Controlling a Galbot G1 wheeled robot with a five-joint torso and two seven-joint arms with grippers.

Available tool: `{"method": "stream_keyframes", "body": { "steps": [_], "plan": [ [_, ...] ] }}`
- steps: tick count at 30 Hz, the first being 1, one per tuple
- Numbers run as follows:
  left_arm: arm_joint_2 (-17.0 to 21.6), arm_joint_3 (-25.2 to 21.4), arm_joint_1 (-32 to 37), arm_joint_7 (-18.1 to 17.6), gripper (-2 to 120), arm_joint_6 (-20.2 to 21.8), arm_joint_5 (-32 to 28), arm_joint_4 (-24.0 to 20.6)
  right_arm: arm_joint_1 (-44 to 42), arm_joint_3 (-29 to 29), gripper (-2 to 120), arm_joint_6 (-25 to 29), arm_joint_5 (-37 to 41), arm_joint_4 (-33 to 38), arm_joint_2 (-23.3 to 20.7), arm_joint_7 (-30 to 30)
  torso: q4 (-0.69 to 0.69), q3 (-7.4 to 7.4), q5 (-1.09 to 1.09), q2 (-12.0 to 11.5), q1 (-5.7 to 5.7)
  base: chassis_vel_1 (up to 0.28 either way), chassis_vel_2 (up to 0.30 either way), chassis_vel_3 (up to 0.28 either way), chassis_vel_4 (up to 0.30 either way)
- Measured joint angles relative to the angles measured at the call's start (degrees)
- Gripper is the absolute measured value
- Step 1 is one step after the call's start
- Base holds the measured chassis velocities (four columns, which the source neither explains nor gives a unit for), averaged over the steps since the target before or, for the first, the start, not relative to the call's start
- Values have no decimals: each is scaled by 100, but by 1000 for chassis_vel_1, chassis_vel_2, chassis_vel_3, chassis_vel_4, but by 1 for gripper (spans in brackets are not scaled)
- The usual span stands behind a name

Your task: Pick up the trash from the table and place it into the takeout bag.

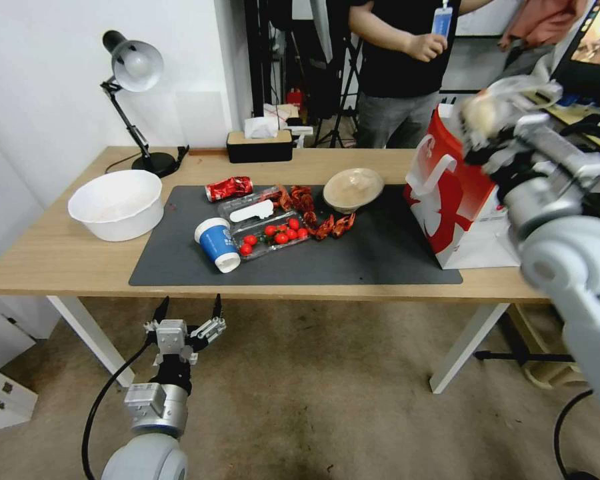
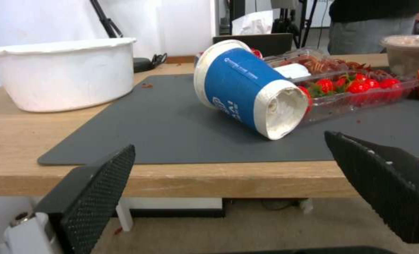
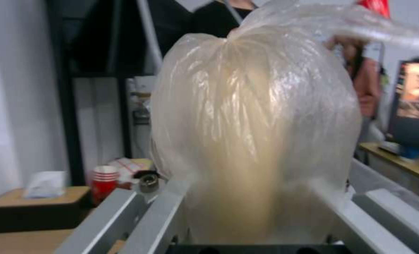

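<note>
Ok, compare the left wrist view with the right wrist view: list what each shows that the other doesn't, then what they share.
Left wrist alone: the open left end effector below the table edge, the tipped blue paper cup, the white bowl and a clear tray of cherry tomatoes. Right wrist alone: the right end effector shut on the clear bag with beige bun, plus red cups. Both: the tissue box at the table's far edge.

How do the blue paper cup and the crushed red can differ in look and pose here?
The blue paper cup is blue with a white rim and keeps its round shape; the crushed red can is red, shiny and dented. The cup lies tipped near the mat's front edge, leaning against the clear tomato tray; the can lies at the mat's back edge, apart from the tray. Both lie on their sides on the dark mat.
</note>
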Motion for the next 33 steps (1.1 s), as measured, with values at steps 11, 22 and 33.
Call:
{"method": "stream_keyframes", "body": {
  "steps": [11,22,33],
  "plan": [
    [14,-13,-4,-7,100,-26,-16,3,147,-64,26,-108,47,-484,-25,172,0,0,0,0,0,0,0,0,0],
    [1,20,-18,-7,100,-26,-14,2,105,-68,65,-235,164,-486,-72,228,0,0,-1,0,0,0,0,0,0],
    [20,16,-15,-7,100,-25,-18,-15,7,-77,99,-297,156,-448,-77,204,0,-1,-1,0,0,0,0,0,0]
  ]
}}
